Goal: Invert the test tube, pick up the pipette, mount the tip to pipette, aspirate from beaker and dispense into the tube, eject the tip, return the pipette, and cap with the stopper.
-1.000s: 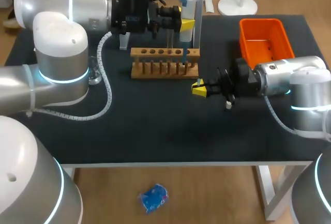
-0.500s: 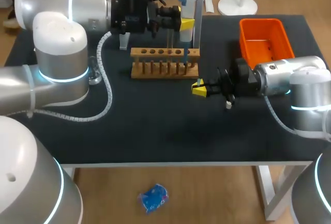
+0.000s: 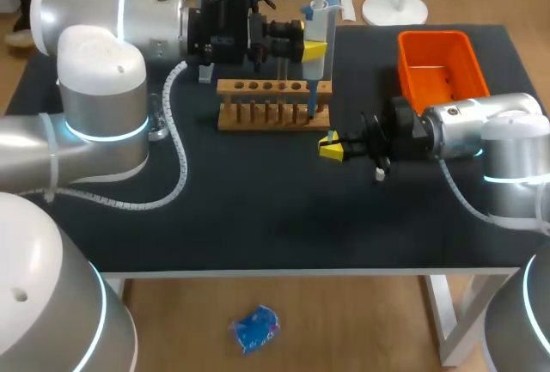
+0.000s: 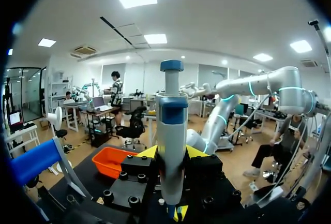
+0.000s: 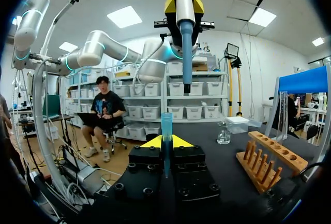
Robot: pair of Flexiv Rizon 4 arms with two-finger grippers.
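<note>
Two grips locked: left gripper (image 4: 171,154) clamped on pipette (image 4: 171,125), upright by rack (image 3: 273,104); right gripper (image 5: 166,142) pinching blue tip (image 5: 166,123). Pipette nose hangs ahead of tip, apart, looks slightly off-axis. You'd line those up first.

Open desk (image 3: 258,226) runs from 5 to 8 o'clock of the wooden test-tube rack (image 3: 273,104). Over the rack's right end hangs the pipette (image 3: 315,24), clamped in the left hand (image 3: 313,48). The right hand (image 3: 330,146) (gripping a thin tube (image 5: 166,131)) sits near its 4 o'clock corner. The orange bin (image 3: 438,67) blocks 2 o'clock.
</note>
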